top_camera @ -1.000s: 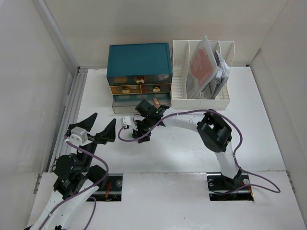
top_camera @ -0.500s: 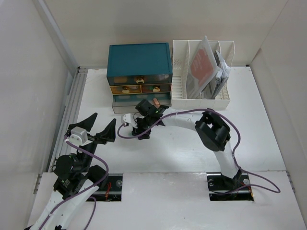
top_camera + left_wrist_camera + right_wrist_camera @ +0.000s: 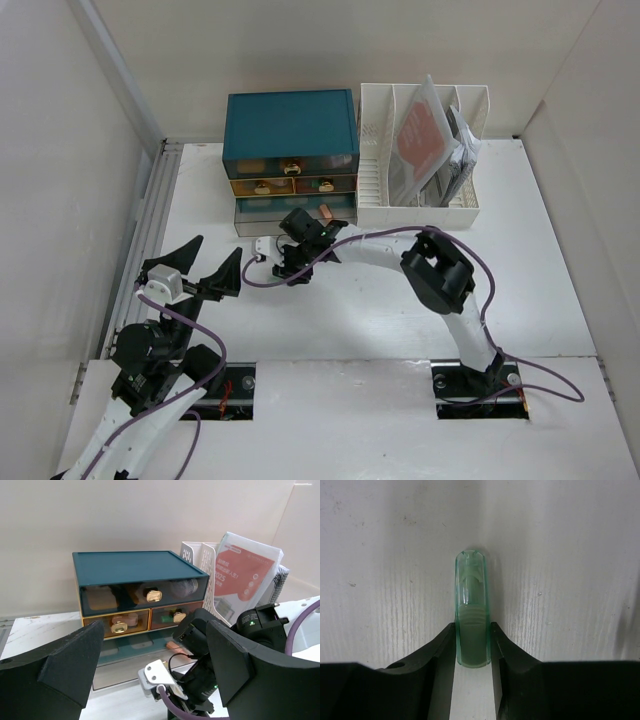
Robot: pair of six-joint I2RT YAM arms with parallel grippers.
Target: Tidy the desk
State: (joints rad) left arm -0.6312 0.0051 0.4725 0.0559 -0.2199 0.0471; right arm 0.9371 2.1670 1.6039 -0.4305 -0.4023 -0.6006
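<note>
The large matte white rectangular desk (image 3: 540, 260) carries two things along its far edge. One is a teal box of small drawers with gold knobs (image 3: 290, 125), and just beside it, on its right, stands a white slotted plastic file rack (image 3: 372, 190). In front of the drawers, a small translucent green rounded piece (image 3: 472, 615) is held between the fingers of the right gripper.

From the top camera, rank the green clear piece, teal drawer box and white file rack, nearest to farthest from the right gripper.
1. Green clear piece: between the fingers of the right gripper.
2. Teal drawer box: just beyond, centre back.
3. White file rack: back right.
</note>
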